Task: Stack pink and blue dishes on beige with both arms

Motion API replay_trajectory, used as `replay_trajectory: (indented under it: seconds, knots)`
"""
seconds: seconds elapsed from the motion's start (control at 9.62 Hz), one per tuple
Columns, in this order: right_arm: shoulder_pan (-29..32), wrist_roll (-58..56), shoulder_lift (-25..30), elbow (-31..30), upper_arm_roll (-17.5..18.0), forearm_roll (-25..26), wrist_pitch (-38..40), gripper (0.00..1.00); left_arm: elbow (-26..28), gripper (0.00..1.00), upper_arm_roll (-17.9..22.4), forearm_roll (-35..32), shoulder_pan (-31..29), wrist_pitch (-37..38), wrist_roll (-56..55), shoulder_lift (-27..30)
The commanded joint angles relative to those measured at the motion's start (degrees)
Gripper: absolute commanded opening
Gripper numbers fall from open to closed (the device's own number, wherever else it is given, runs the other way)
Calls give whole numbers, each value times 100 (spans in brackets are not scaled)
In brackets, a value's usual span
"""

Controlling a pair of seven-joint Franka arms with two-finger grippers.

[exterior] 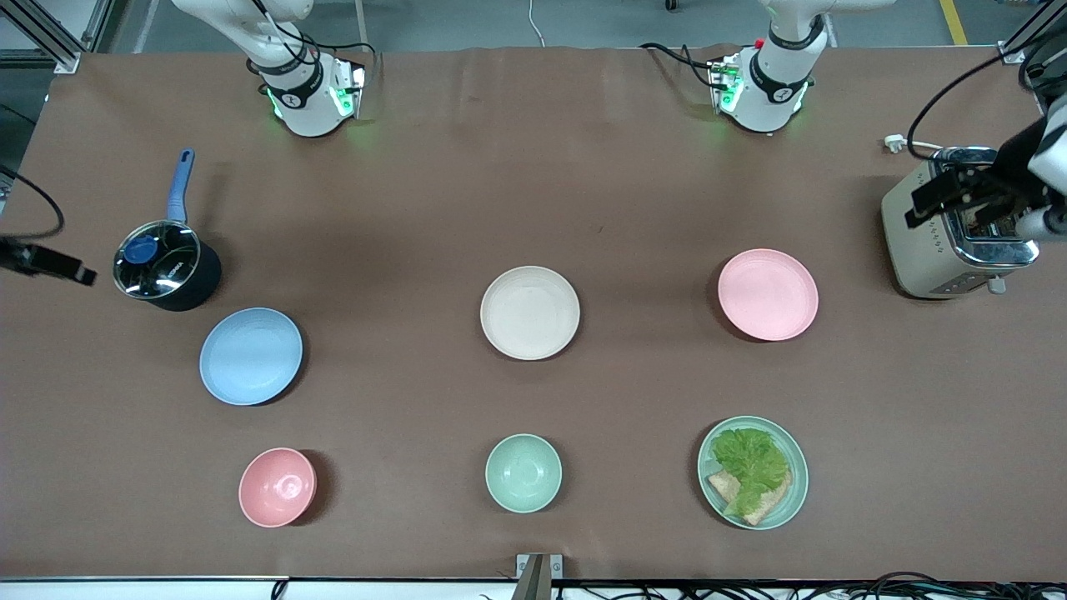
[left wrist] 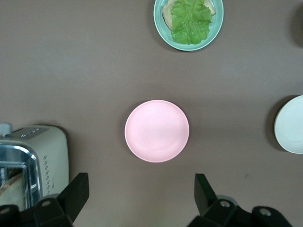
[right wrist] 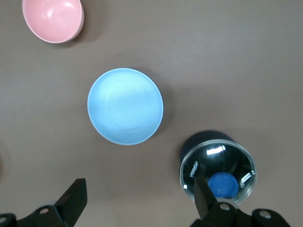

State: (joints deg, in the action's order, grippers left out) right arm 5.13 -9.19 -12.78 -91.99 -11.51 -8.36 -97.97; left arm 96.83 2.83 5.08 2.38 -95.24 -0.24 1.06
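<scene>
A wide table [exterior: 533,208] covered in a matte brown sheet fills nearly the whole front view. Past the table's top edge lies grey floor [exterior: 583,21], with a yellow line [exterior: 953,21] running across it near the table's corner. Aluminium frame bars [exterior: 46,33] stand at that same edge. Black cables [exterior: 909,583] trail along the table's lower edge.

Open brown surface [exterior: 533,183] rings the beige plate [exterior: 530,312] on every side. The lidded pot [exterior: 164,271] crowds the blue plate [exterior: 251,356], and the toaster [exterior: 950,225] stands near the pink plate [exterior: 768,294], under the left hand [exterior: 959,193].
</scene>
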Motion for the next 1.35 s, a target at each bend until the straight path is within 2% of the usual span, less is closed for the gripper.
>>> replay_trajectory:
  seconds: [0.0, 0.21, 0.42, 0.52, 0.62, 0.73, 0.83, 0.94, 1.04, 1.14, 1.25]
  knots:
    - [58, -1271, -627, -447, -385, -829, -746, 100, 1263, 99, 365, 369, -27, -1140, 741, 44]
    - [58, -2300, -1136, -1194, -492, -1883, -1817, 100, 1933, 99, 551, 782, -45, -1960, 1462, -323]
    - [23, -3322, -1673, -1601, -483, -2728, -2724, 100, 2277, 99, 691, 1308, -63, -2479, 2140, -868]
    - [-12, -3543, -1841, -1689, -483, -3028, -2911, 100, 2487, 99, 692, 1502, -63, -2882, 2378, -1131]
    - [-12, -3815, -1973, -1769, -483, -3318, -3017, 92, 2603, 98, 701, 1739, -89, -3208, 2571, -1464]
    - [-3, -3905, -2009, -1813, -483, -3469, -2992, 74, 2795, 98, 701, 1994, -80, -3699, 2756, -1677]
    - [-12, -3871, -2018, -1900, -483, -3514, -2957, 51, 2936, 96, 701, 2075, -80, -4095, 3001, -1905]
    - [-12, -3836, -2010, -1919, -483, -3514, -2896, 27, 2955, 86, 692, 2163, -80, -4212, 3126, -2160]
    - [23, -3836, -2009, -1867, -492, -3514, -2695, 7, 2973, 85, 692, 2294, -54, -4240, 3205, -2267]
    - [41, -3801, -2009, -1814, -492, -3514, -2623, 0, 3016, 84, 684, 2356, -80, -4240, 3432, -2363]
    - [23, -3774, -2009, -1805, -492, -3514, -2614, 0, 3025, 75, 675, 2661, -28, -4240, 3487, -2451]
